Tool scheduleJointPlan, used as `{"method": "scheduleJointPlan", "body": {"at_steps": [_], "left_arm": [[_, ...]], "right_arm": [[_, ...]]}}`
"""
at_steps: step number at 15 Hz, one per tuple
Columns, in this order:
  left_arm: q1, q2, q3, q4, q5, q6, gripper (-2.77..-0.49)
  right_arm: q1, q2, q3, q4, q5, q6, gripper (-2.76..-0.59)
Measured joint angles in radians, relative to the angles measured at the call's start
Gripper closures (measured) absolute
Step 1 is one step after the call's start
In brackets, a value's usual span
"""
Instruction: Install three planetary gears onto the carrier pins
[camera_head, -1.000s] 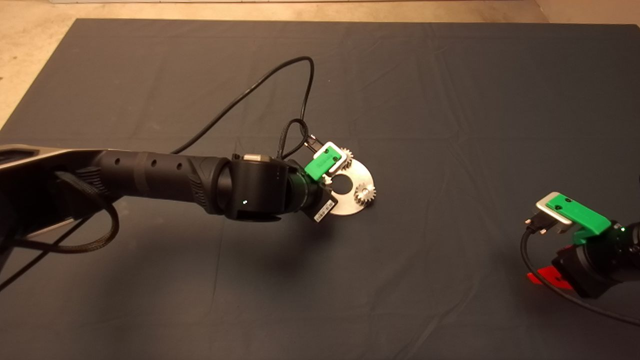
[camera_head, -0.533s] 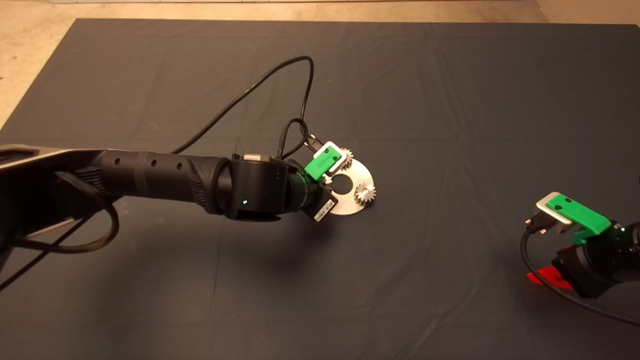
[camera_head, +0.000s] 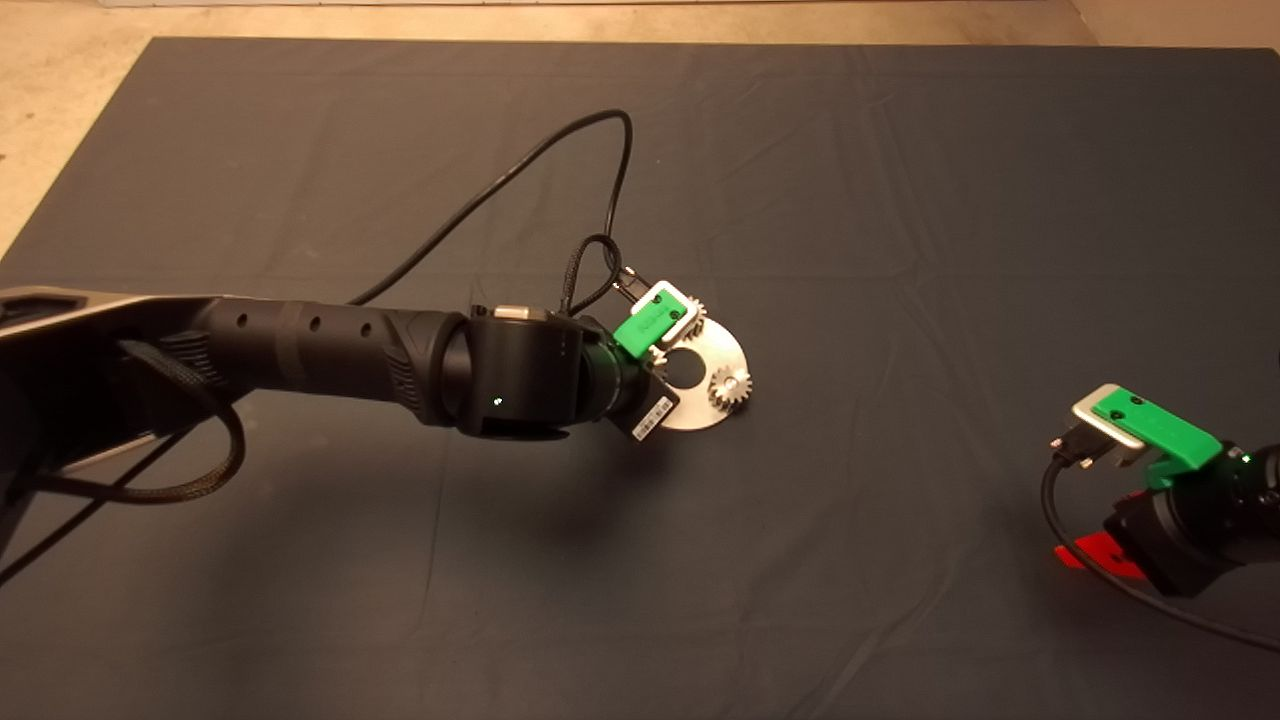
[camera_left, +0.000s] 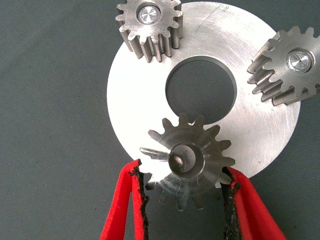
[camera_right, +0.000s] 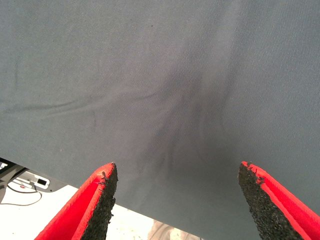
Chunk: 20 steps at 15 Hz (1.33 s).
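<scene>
- My left gripper (camera_left: 184, 186) is out over the middle of the mat (camera_head: 900, 200), right above the round silver disc (camera_left: 135, 100).
- Its two red fingers (camera_left: 125, 205) are pressed on the teeth of the third gear (camera_left: 189, 161), one on each side. So my left jaws are clamped on that gear.
- Two gears are already sitting on their pins. One gear (camera_left: 150, 25) is on the far side of the disc and the other gear (camera_left: 289, 65) is off to the side. I can see a shiny pin top in the middle of each.
- The gear I hold is over the near edge of the disc, beside the big hole (camera_left: 201, 90) in the middle.
- To do this step well, I think I should line the little hole in my gear up right over the last pin. Then I should go straight down, slow and gentle, and keep the gear flat.
- I should only let go when the gear sits flat on the disc like the other two.
- If it sticks, a tiny wiggle may help. A hard push could slide the disc on the mat.
- I cannot see the last pin. My gear covers it. I cannot tell if the pin is inside the hole yet.
- From above, my arm (camera_head: 330, 345) hides part of the disc and the gear I hold.
- My right gripper (camera_right: 175, 200) waits at the lower right of the mat. Its jaws are wide apart and hold nothing.
</scene>
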Motion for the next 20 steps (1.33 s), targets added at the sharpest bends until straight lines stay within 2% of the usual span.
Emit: {"method": "scheduleJointPlan", "body": {"at_steps": [9,12,20], "left_arm": [[0.003,-0.007,0.001,0.007,-0.005,0.000,-0.64],[0.005,-0.015,0.003,0.008,-0.015,0.000,-0.64],[0.009,-0.034,0.018,0.016,-0.010,0.000,-0.64]], "right_arm": [[0.000,0.000,0.000,0.000,0.000,-0.011,-1.78],[0.000,0.000,0.000,0.000,0.000,-0.012,-1.78],[0.000,0.000,0.000,0.000,0.000,-0.012,-1.78]]}}
